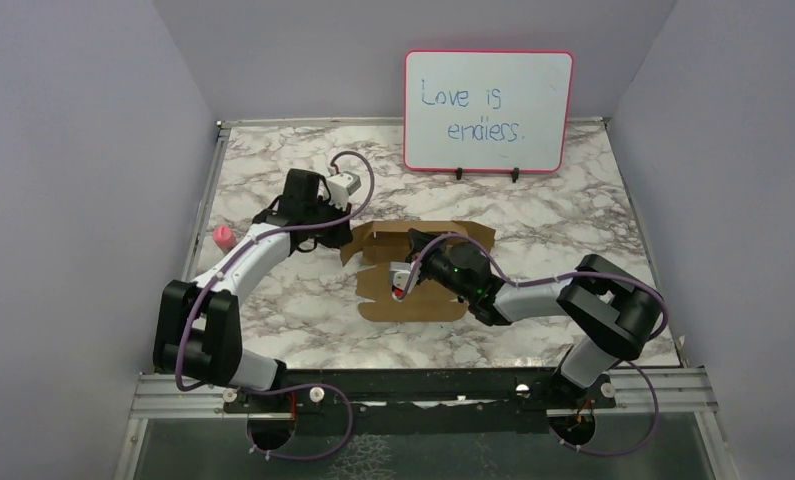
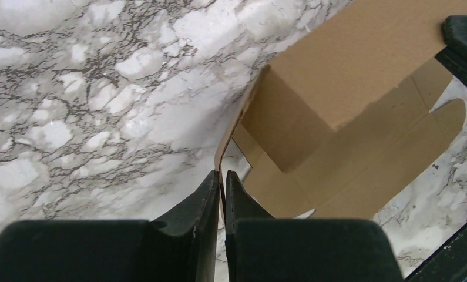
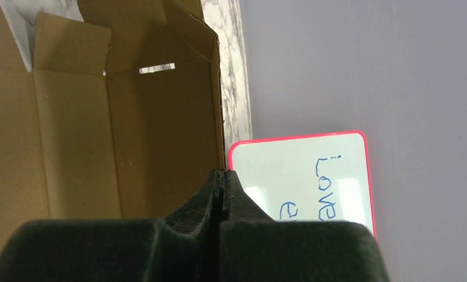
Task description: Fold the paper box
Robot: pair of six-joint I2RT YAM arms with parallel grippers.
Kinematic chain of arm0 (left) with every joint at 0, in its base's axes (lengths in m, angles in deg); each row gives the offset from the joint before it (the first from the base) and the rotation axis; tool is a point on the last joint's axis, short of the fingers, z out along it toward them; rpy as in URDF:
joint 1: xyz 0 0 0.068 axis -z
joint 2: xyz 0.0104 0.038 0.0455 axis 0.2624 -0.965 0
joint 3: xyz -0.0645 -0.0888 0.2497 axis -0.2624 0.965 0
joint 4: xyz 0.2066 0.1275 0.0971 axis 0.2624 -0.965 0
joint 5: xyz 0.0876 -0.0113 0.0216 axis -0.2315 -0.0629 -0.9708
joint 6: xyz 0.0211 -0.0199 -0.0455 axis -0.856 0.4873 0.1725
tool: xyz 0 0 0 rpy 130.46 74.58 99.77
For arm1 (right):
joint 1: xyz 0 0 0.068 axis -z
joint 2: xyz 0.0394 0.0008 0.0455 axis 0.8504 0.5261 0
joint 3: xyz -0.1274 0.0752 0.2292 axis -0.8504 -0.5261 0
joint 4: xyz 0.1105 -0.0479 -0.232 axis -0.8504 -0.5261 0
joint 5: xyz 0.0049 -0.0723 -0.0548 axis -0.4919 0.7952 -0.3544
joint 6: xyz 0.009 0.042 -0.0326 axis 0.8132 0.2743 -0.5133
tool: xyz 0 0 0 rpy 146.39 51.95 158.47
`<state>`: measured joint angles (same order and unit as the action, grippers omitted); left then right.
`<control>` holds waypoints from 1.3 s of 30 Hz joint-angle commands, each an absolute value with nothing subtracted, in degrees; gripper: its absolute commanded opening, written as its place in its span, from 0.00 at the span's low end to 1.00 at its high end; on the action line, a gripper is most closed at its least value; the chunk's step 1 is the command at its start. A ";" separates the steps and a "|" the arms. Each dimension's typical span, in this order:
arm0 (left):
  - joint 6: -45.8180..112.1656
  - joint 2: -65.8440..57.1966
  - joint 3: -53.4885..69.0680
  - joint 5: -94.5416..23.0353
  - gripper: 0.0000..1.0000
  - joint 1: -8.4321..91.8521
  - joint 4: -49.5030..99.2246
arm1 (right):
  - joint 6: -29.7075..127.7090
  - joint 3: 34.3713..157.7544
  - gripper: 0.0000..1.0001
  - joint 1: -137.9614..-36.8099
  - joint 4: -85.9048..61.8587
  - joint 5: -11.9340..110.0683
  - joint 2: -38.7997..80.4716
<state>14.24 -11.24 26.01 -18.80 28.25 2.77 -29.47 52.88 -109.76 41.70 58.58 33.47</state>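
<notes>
Lying near the middle of the marble worktop [image 1: 563, 230], the paper box [image 1: 381, 306] is partly raised, with brown walls and flaps standing up from its base. The left hand [image 2: 222, 175] pinches the thin edge of a side flap. The right hand [image 3: 222, 174] is closed on the top edge of an upright wall. A pink-framed whiteboard [image 1: 488, 110] stands behind.

Top cam: right gripper [image 1: 401, 288] + wrist cover mid of paper box [image 1: 413, 306], I can't see folds under there. Pink blob [image 1: 222, 236] far left too small to ID. R wrist cam: whiteboard [image 3: 301, 167] text cut off by gripper body.
</notes>
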 commanded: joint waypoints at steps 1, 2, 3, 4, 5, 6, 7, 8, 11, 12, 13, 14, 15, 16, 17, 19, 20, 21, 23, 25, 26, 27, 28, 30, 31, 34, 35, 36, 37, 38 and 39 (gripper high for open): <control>20.48 -8.42 24.43 -26.49 0.09 34.23 1.58 | -30.59 52.88 0.01 -110.19 45.21 59.50 31.98; 22.61 -8.45 24.19 -28.12 0.09 35.25 1.58 | -30.92 53.20 0.01 -110.20 45.00 59.66 32.10; 24.47 -8.52 24.01 -29.25 0.09 36.04 1.64 | -31.18 53.53 0.01 -110.18 44.65 59.76 32.19; 26.08 -8.53 23.98 -30.39 0.09 36.64 1.98 | -31.42 53.88 0.01 -110.20 44.49 60.03 32.29; 28.31 -8.61 24.04 -31.53 0.09 37.07 2.27 | -31.65 54.25 0.01 -110.20 44.47 60.43 32.49; 29.88 -8.65 24.24 -32.62 0.09 37.36 2.65 | -31.93 54.67 0.01 -110.20 44.50 60.82 32.70; 31.47 -8.58 24.52 -33.79 0.09 37.51 3.20 | -32.23 55.03 0.01 -110.13 44.41 61.14 32.88; 33.11 -8.53 24.95 -34.95 0.08 37.70 3.89 | -32.53 55.44 0.01 -110.03 44.31 61.44 33.10; 37.37 -7.91 26.93 -36.75 0.08 38.13 7.33 | -33.16 56.33 0.01 -109.94 44.26 62.12 34.04; 38.80 -7.48 27.86 -37.01 0.08 38.22 9.00 | -33.41 56.49 0.01 -109.94 44.29 62.15 34.21; 40.36 -7.06 28.93 -37.21 0.08 38.31 10.72 | -33.54 56.53 0.01 -109.94 44.29 62.16 34.44; 41.79 -6.57 30.00 -37.63 0.08 38.45 12.23 | -33.82 56.62 0.01 -109.94 44.36 62.22 34.60; 43.31 -6.07 31.09 -38.00 0.08 38.60 13.95 | -34.00 56.71 0.01 -109.94 44.42 62.37 34.85; 44.35 -5.51 32.23 -37.97 0.08 38.78 15.81 | -34.28 56.76 0.01 -109.92 44.59 62.51 35.12; 45.25 -4.99 33.28 -37.88 0.08 39.03 17.55 | -34.59 56.86 0.01 -109.94 44.64 62.72 35.38; 46.82 -4.31 34.90 -37.72 0.08 39.36 19.97 | -35.24 56.81 0.01 -109.92 44.88 63.12 35.92; 47.30 -4.11 35.41 -37.57 0.08 39.44 20.78 | -35.55 56.71 0.01 -109.99 45.18 63.12 36.32; 47.68 -3.87 35.76 -37.52 0.08 39.47 21.41 | -35.86 56.52 0.01 -110.01 45.67 63.12 36.80; 48.27 -3.87 36.09 -36.58 0.08 39.56 22.41 | -36.86 56.07 0.01 -110.02 47.65 63.40 38.30; 48.84 -4.31 36.22 -35.18 0.08 39.64 23.62 | -38.59 55.58 0.01 -110.03 50.09 64.23 40.51; 49.15 -4.58 36.46 -34.74 0.08 39.81 24.50 | -39.44 55.26 0.01 -110.09 51.74 64.81 41.45; 49.44 -4.89 36.78 -34.44 0.08 39.98 25.30 | -40.49 54.97 0.01 -110.16 53.51 65.37 42.50; 49.78 -5.10 37.33 -34.17 0.09 40.05 26.23 | -41.59 54.68 0.01 -110.26 55.16 66.06 43.50; 50.57 -5.48 38.80 -33.60 0.10 40.08 27.94 | -43.67 53.97 0.01 -110.44 59.14 67.22 45.37; 50.90 -5.52 39.31 -33.58 0.11 40.08 28.62 | -44.59 53.48 0.01 -110.51 61.15 67.60 46.29; 51.38 -5.69 40.30 -33.52 0.12 40.09 29.95 | -46.96 52.86 0.01 -110.70 65.52 68.26 48.45; 51.51 -5.90 40.38 -33.55 0.12 40.11 30.30 | -47.42 52.98 0.02 -110.79 65.93 68.44 49.05; 51.68 -6.03 40.57 -33.49 0.12 40.11 30.71 | -47.61 53.11 0.02 -110.95 66.10 68.70 49.62; 51.78 -6.29 40.71 -33.37 0.12 40.09 31.13 | -47.76 53.09 0.04 -111.05 66.62 68.74 50.05; 52.01 -6.57 40.73 -33.24 0.13 40.08 31.46 | -47.97 53.08 0.06 -111.14 67.36 68.75 50.50; 52.36 -6.89 40.73 -33.13 0.13 40.08 31.77 | -48.20 53.04 0.09 -111.24 68.65 68.81 51.02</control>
<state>50.33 -6.02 40.37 -35.52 39.72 26.70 -45.23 53.62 -110.53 60.60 66.73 48.85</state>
